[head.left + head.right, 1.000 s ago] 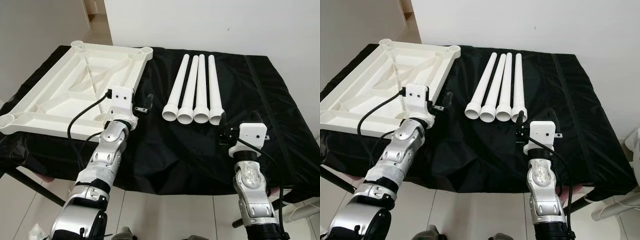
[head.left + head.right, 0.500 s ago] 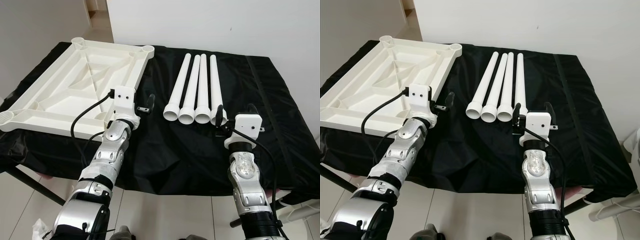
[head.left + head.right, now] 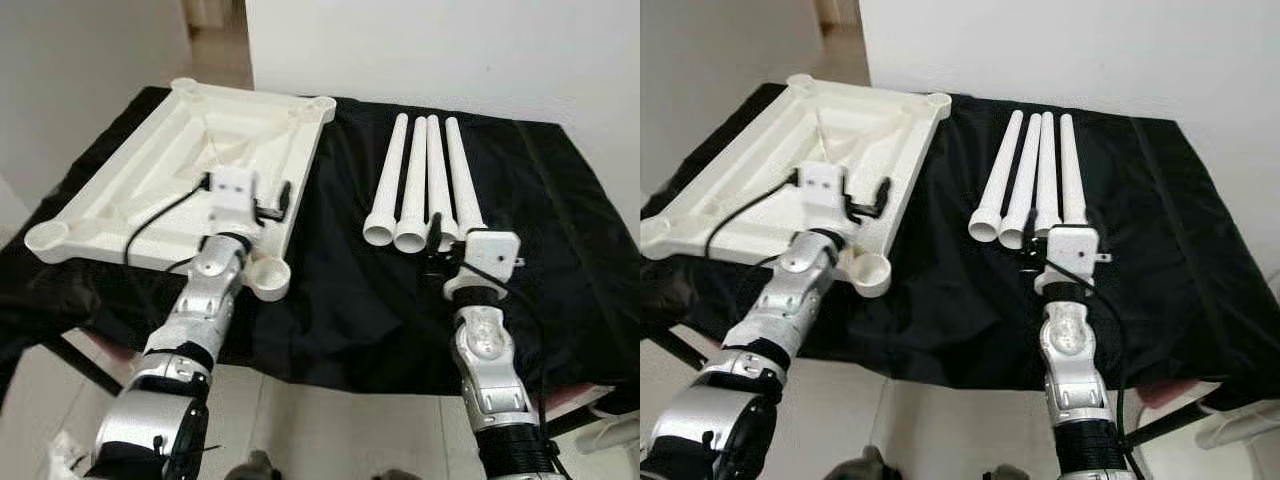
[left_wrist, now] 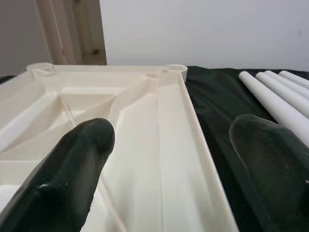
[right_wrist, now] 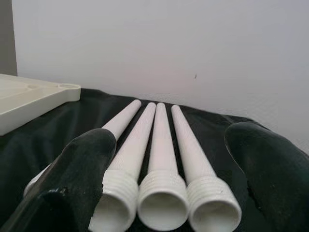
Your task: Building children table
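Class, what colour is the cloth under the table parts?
Black; the cloth shows best in the right eye view.

the two eye views look forward and down from the robot's head, well above the table, taking in its whole black-covered top, the wall behind it and both silver arms reaching in from below; they share nearly the same scene, slightly offset sideways. the left wrist view sits low and close over the white tabletop panel, looking along the left end effector toward the far wall. the right wrist view sits just above the cloth, very near the open ends of the four white legs, looking between the right end effector fingers toward the wall. both wrist views share the panel's far corner and the legs.
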Robot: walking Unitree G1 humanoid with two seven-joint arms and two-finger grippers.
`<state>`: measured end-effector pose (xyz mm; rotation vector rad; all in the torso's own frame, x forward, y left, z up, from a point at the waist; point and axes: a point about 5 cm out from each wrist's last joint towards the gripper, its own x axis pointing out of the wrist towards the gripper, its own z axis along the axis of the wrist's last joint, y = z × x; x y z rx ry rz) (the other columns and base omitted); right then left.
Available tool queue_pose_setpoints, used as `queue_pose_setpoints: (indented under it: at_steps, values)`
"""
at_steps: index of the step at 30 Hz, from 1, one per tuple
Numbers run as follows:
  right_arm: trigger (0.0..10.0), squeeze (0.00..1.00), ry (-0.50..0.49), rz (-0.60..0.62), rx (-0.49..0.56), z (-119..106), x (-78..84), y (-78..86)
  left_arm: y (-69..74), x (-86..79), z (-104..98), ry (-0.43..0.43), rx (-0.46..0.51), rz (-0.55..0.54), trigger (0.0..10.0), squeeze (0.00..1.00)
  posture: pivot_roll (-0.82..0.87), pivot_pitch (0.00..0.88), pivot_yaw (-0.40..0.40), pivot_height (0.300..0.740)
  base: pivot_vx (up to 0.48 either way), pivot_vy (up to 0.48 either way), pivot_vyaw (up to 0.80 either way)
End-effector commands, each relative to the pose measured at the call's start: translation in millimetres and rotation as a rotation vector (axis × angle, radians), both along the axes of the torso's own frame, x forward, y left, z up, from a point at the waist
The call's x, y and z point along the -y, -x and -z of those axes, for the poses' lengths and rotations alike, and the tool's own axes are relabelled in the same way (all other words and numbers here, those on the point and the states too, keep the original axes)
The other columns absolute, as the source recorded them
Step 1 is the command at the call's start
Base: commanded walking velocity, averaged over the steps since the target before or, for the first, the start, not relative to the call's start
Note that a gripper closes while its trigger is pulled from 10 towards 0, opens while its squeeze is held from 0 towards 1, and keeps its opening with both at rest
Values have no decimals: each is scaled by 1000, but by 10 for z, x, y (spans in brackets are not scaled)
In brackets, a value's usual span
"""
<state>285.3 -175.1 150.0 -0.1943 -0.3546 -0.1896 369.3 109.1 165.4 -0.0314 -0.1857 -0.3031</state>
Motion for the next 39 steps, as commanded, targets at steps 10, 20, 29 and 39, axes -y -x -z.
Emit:
queue_pose_setpoints:
  at_steps: [10,20,29,39]
  values:
    - [10000,0,12,25,-11,24,65,6,14,225,-45,-69,47,120,10000,0,-4,0,-17,740,0,125,0]
    - [10000,0,21,53,8,-48,131,-17,6,338,-67,-53,49,150,10000,0,-36,0,1,740,0,0,0]
    - [10000,0,9,138,14,-69,294,-2,-51,251,-217,-55,90,95,10000,0,-4,0,28,740,0,0,0]
    - [10000,0,26,135,-11,-13,306,50,-60,143,-209,-58,89,88,10000,0,8,0,12,740,0,0,0]
